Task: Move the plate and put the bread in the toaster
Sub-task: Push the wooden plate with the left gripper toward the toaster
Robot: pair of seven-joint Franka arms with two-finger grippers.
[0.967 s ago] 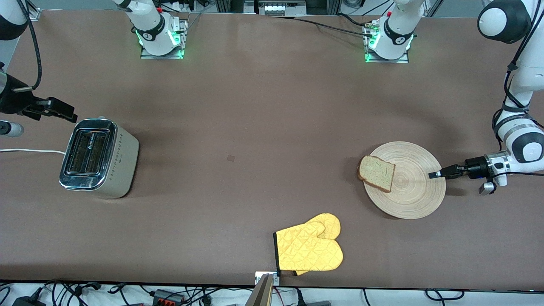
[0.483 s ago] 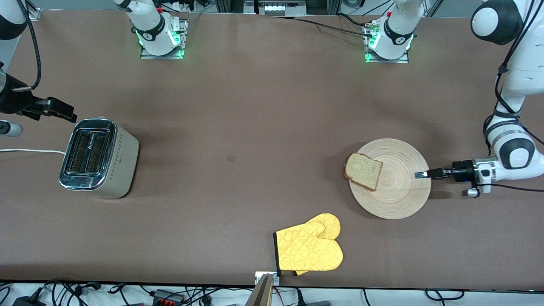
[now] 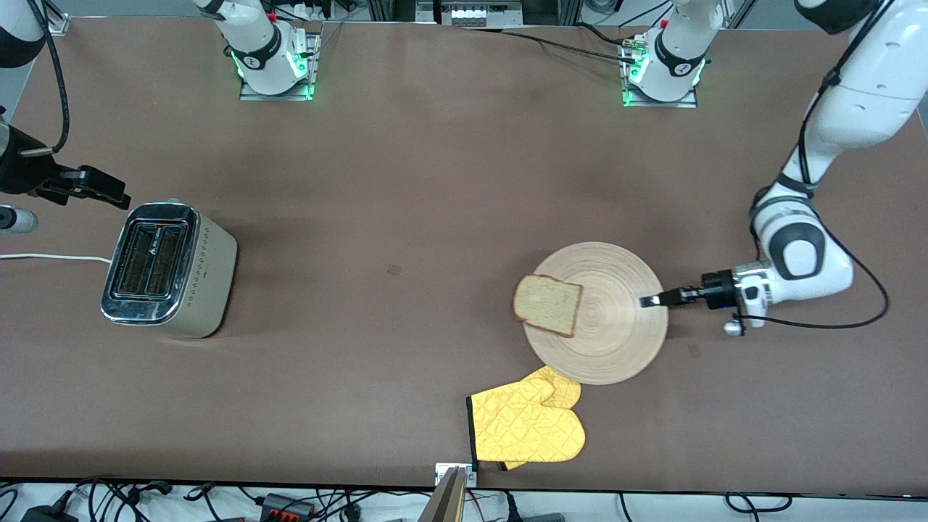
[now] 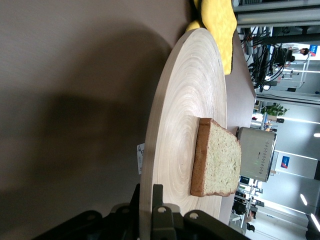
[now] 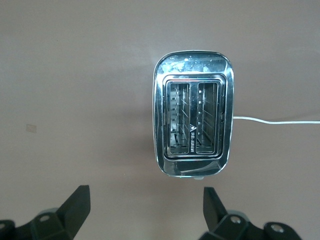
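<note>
Step in hand: the plate-moving part of the task, by my reading; the bread is not yet in the toaster.
Left hand [image 3: 655,299]: pressed together on the rim of the plate [image 3: 616,341] at the edge toward the left arm's end of the tabletop [image 3: 435,181], pinching the wood.
Plate: held up off the tabletop, about midway along it; its edge nearest the front camera just meets the yellow oven mitt [image 3: 528,424].
Bread [image 3: 548,305]: lying flat on the plate at the rim toward the toaster, its crust overhanging the edge slightly.
Toaster [image 3: 168,270]: upright at the right arm's end of the tabletop, well apart from the plate, both slots empty, white cord [image 3: 51,257] trailing off.
Right hand [image 5: 145,210]: spread wide, holding nothing, waiting over the tabletop beside the toaster.
Next move, as I judge it: bring the plate within the right arm's reach without shaking the slice off, let go, then pinch the bread by its faces and lower it edge-first into a slot.
Writing: a small white mark between the toaster's slots, too small to read; a white label beneath the plate's rim, unreadable.
</note>
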